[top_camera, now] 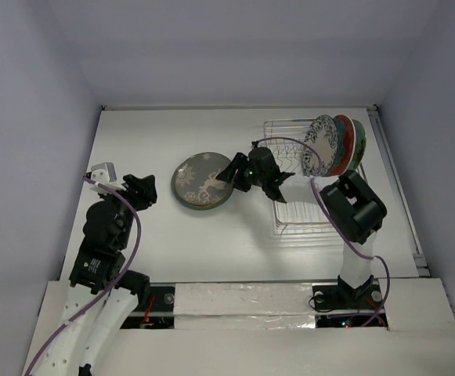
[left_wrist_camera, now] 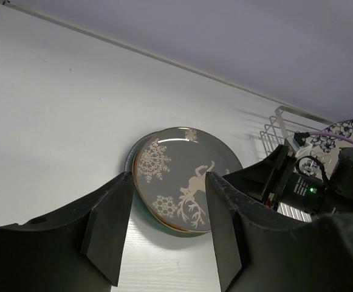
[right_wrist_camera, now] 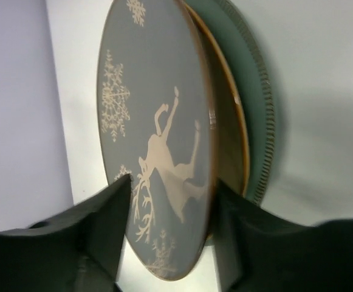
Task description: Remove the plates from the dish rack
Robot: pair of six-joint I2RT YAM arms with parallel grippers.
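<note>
Grey reindeer plate (top_camera: 202,180) lies stacked on a teal plate (right_wrist_camera: 256,103) mid-table, left of the dish rack (top_camera: 290,225). Four more plates (top_camera: 333,145) stand at the rack's far end. Only the right wrist view shows the right gripper (right_wrist_camera: 171,185) spread wide, straddling the reindeer plate's rim; contact unclear. Left gripper (top_camera: 142,190) is agape and empty, left of the stack.

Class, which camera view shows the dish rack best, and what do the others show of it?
Top external: the dish rack shows nearly whole, with four plates standing at its far end and the right arm crossing part of it. Left wrist catches only a wire corner. Right wrist shows none of it.
</note>
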